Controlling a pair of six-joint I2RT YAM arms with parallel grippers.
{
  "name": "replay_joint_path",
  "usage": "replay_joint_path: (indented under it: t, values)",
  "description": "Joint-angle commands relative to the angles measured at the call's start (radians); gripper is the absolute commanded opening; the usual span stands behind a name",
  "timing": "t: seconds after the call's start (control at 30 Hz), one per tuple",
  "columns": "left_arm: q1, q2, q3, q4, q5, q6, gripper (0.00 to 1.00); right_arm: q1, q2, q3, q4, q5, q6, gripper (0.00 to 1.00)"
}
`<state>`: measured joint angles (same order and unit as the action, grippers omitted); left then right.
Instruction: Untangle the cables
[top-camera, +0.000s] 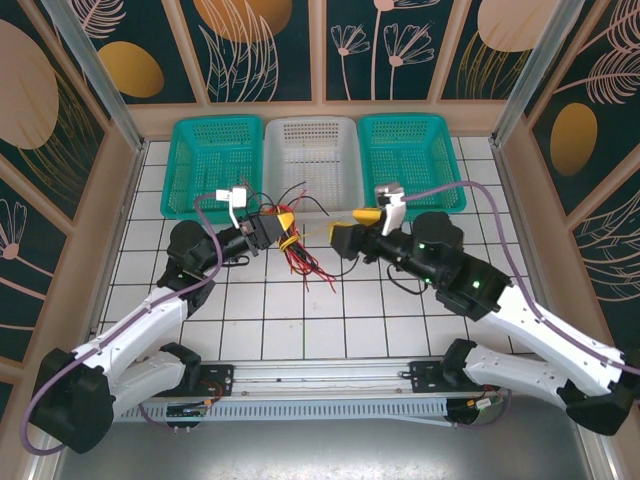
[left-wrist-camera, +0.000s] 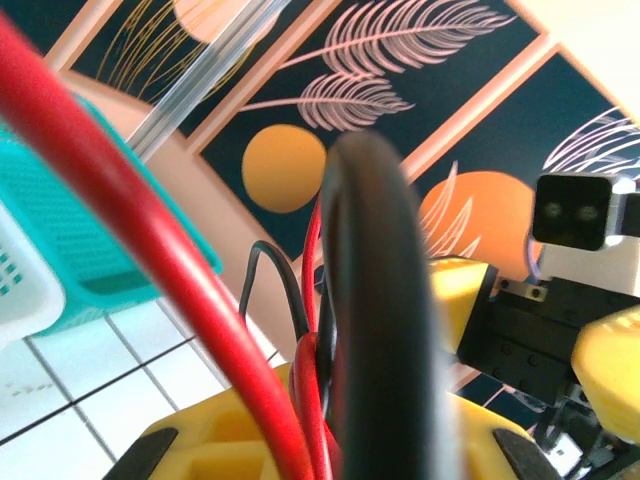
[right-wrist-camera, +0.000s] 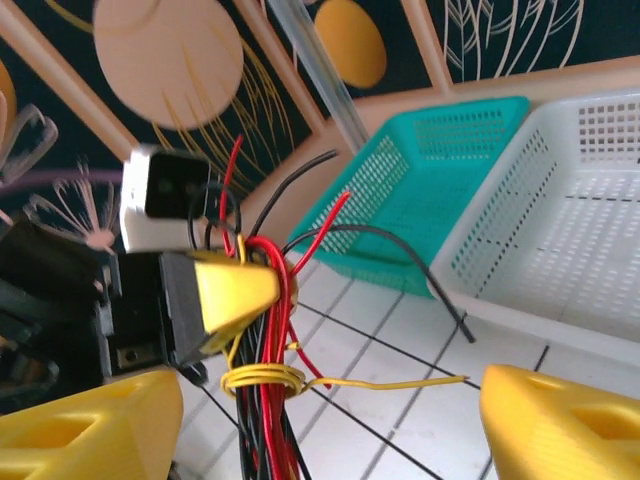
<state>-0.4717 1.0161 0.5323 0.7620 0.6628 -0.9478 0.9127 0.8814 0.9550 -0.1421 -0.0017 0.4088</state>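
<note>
From their bases at the near edge, both arms reach inward over the tiled table (top-camera: 300, 325) and meet at its middle, nose to nose, probably so each can work one side of the knot; the left gripper (top-camera: 281, 230) has its fingers closed on the cables (top-camera: 300, 258), pinching the bundle partway along so that it hangs clear of the tiles with red and black ends fanning out above and below; in the left wrist view a red strand (left-wrist-camera: 120, 200) and a black one (left-wrist-camera: 375, 300) run up between the yellow pads right against the lens. The right gripper (right-wrist-camera: 330, 400) faces this clamp with its jaws spread wide and nothing between them; it seems placed to pick out a single strand. A yellow wire (right-wrist-camera: 262, 378) is coiled round the bundle just below the clamp, its free tail (right-wrist-camera: 400, 383) pointing toward the right gripper's finger, so that looks the likeliest strand to pull. Beyond stand a teal basket (top-camera: 210, 160), a white basket (top-camera: 310, 150) and a second teal basket (top-camera: 410, 155), presumably for sorted cables.
</note>
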Motion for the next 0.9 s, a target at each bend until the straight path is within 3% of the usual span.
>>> replay_joint_path:
  t: [0.0, 0.07, 0.2, 0.4, 0.63, 0.8, 0.87]
  values:
    - [-0.002, -0.016, -0.026, 0.238, -0.009, -0.086, 0.0, -0.097, 0.015, -0.061, 0.147, -0.208, 0.116, 0.68]
    - [-0.002, -0.014, -0.038, 0.284, -0.007, -0.109, 0.0, -0.146, 0.047, -0.088, 0.237, -0.367, 0.19, 0.57]
    - [-0.002, -0.01, -0.051, 0.418, 0.024, -0.169, 0.0, -0.158, 0.117, -0.119, 0.375, -0.508, 0.271, 0.44]
    - [-0.002, -0.018, -0.049, 0.468, -0.021, -0.189, 0.0, -0.158, 0.136, -0.197, 0.538, -0.544, 0.357, 0.43]
    - [-0.002, 0.014, -0.044, 0.5, -0.004, -0.217, 0.0, -0.158, 0.159, -0.245, 0.725, -0.593, 0.438, 0.36]
    - [-0.002, 0.016, -0.048, 0.502, -0.007, -0.219, 0.0, -0.17, 0.163, -0.265, 0.788, -0.584, 0.482, 0.49]
    - [-0.002, 0.022, -0.045, 0.514, 0.001, -0.225, 0.0, -0.183, 0.188, -0.257, 0.801, -0.597, 0.497, 0.41]
